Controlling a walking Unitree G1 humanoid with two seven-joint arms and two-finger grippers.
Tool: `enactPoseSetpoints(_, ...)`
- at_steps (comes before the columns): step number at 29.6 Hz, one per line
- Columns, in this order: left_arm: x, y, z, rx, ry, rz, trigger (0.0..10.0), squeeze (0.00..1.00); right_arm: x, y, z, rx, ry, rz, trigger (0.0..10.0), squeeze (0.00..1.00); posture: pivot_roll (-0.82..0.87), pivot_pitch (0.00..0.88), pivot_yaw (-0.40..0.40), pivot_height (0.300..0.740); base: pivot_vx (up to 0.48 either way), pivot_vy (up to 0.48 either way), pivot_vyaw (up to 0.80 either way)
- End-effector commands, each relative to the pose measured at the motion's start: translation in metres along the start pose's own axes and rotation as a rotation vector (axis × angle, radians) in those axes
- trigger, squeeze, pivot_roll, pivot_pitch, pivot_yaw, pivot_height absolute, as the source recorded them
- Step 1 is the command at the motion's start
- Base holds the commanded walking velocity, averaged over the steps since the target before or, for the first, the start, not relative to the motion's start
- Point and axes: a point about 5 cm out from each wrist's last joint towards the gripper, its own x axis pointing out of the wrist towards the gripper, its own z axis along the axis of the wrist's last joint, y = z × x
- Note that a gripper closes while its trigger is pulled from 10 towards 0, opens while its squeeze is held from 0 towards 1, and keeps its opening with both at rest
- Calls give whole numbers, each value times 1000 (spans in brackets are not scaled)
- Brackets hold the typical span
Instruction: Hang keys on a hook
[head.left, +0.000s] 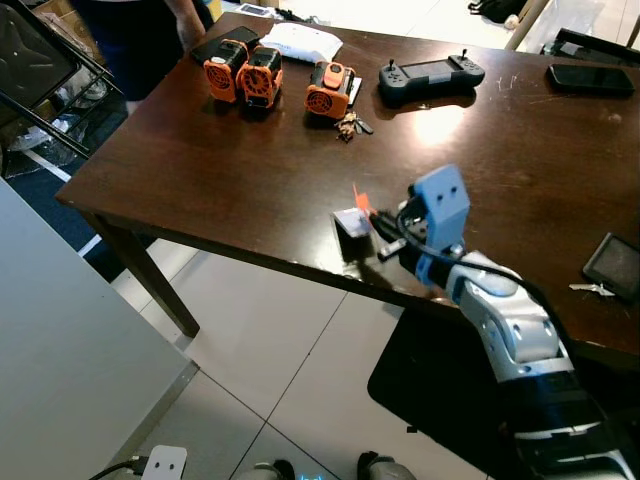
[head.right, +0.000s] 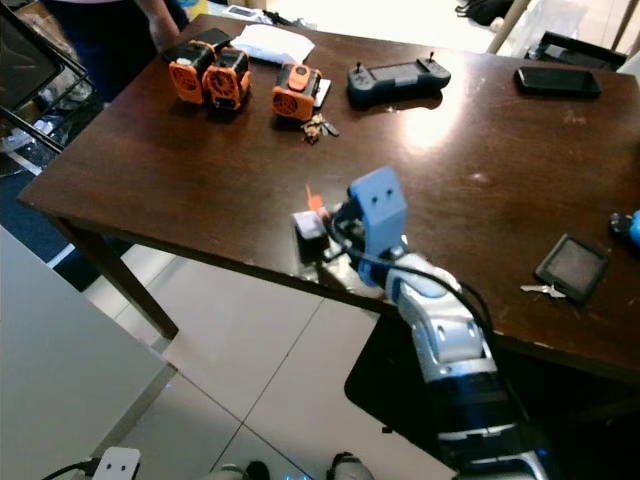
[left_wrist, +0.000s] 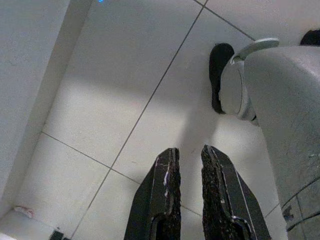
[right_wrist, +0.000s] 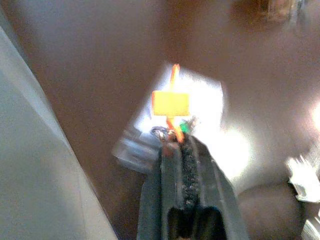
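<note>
The keys (right_wrist: 170, 131) hang at the very tips of the right gripper (right_wrist: 181, 141), whose two black fingers are pressed together on the key ring, with an orange tag (right_wrist: 170, 103) standing up just beyond them. The right wrist view is blurred, so the keys themselves are hard to make out; only a bit of ring and a green speck show beside the tag's cord. Behind the tag lies a small pale block (head.left: 351, 223), smeared in that view and partly covered by the gripper from the head camera.

All this sits over the near edge of the dark wooden table (head.left: 230, 190). Further in on the table, well apart from the gripper, are three orange devices (head.left: 262, 76), a second bunch of keys (head.left: 348, 126) and a black controller (head.left: 430, 76). A person (head.left: 140, 30) stands at the table's far left corner, cut off by the frame.

The left gripper (left_wrist: 188, 175) hangs idle over the tiled floor (left_wrist: 115, 90), its fingers nearly closed with a thin gap between them.
</note>
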Motion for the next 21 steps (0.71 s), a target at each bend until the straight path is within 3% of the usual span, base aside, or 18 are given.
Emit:
enactPoseSetpoints(1, 1, -16, -12, -10, 45, -55, 10000, 0, -2, 0, -19, -61, 130, -37, 10000, 0, -134, 122, 75, 740, 0, 0, 0)
enactPoseSetpoints(8, 1, -16, -11, -3, 47, -57, 10000, 0, -2, 3, -23, -79, 143, -49, 10000, 0, -133, 122, 73, 740, 0, 0, 0)
enactPoseSetpoints(11, 1, -16, -11, -4, 47, -57, 10000, 0, -1, 3, -24, -72, 138, -62, 10000, 43, -132, 123, 73, 740, 0, 0, 0)
enactPoseSetpoints(12, 1, -16, -11, -6, 47, -56, 10000, 0, -1, 2, -25, -60, 133, -74, 10000, 639, -131, 125, 72, 740, 0, 0, 0)
enactPoseSetpoints(13, 1, -16, -12, -8, 47, -55, 10000, 0, -1, 0, -25, -60, 128, -93, 10000, 1000, -127, 129, 72, 740, 0, 0, 0)
enactPoseSetpoints(17, 1, -15, -13, -12, 48, -53, 10000, 0, -2, -2, -23, -48, 118, -116, 10000, 1000, -126, 131, 72, 740, 0, 0, 0)
enactPoseSetpoints(18, 0, -15, -14, -14, 51, -52, 10000, 0, -3, -3, -24, -51, 126, -122, 10000, 859, -126, 132, 72, 740, 0, 0, 0)
enactPoseSetpoints(21, 0, -16, -16, -15, 57, -51, 10000, 0, -4, -5, -26, -49, 142, -132, 10000, 859, -125, 133, 72, 740, 0, 0, 0)
